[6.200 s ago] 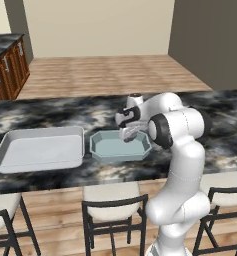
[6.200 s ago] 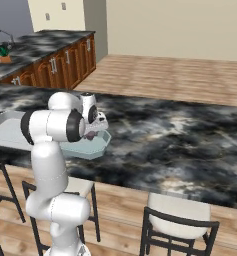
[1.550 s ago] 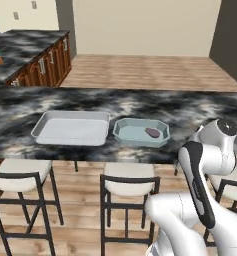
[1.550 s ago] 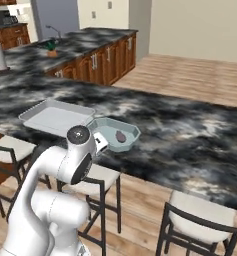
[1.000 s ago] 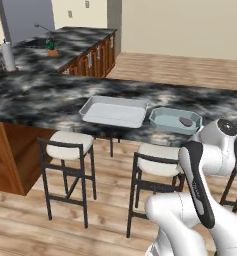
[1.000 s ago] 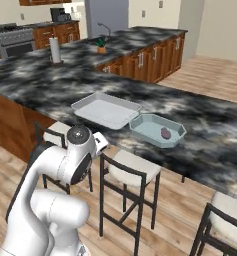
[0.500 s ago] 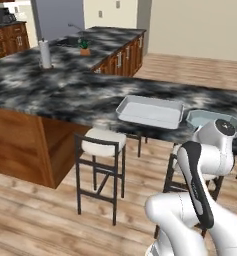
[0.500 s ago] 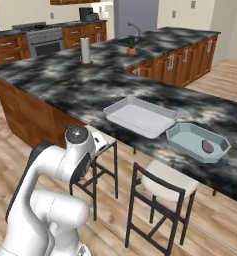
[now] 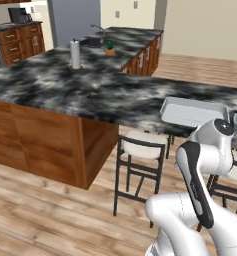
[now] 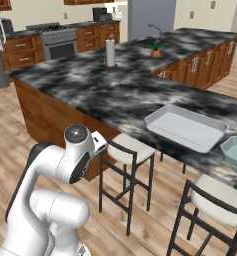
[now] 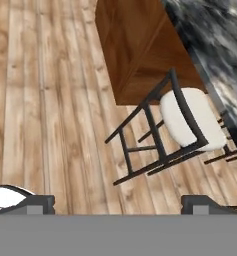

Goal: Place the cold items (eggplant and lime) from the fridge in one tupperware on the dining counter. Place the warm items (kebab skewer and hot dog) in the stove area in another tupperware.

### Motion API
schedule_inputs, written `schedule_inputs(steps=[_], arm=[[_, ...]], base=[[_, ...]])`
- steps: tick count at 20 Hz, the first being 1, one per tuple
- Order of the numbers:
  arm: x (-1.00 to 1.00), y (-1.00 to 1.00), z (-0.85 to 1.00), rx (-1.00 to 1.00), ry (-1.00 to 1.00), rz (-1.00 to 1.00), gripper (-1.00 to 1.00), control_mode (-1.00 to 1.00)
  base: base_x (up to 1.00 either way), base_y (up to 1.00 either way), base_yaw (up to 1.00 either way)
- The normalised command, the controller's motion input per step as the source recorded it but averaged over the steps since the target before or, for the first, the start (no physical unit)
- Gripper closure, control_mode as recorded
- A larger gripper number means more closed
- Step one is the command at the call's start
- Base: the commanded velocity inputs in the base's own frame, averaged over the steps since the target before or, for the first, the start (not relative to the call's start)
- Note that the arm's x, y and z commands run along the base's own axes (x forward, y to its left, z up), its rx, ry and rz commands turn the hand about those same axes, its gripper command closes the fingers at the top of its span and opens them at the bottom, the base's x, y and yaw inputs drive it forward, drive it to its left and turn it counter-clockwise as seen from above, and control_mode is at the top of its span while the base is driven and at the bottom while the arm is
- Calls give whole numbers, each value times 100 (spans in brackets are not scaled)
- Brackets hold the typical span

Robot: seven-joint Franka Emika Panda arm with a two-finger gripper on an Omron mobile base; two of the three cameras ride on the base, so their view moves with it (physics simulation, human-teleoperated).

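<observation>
On the dining counter, a paper towel roll stands near its far edge, a grey tray lies at the near edge, and a teal tupperware sits beside it. The gripper points at a stool, fingers wide apart, empty.

Paper towel roll upright, potted plant near sink, white-cushioned black stool, perhaps a microwave.

Teal tupperware cut by right edge, contents hidden.
</observation>
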Motion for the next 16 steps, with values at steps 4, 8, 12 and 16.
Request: schedule_inputs(steps=[4, 8, 12, 16], arm=[[0, 0, 0, 0, 0, 0, -100, 100], [0, 0, 0, 0, 0, 0, -100, 100], [0, 0, 0, 0, 0, 0, -100, 100], [0, 0, 0, 0, 0, 0, -100, 100]], base=[[31, 100, 0], [36, 100, -9], [39, 100, -17], [40, 100, -20]])
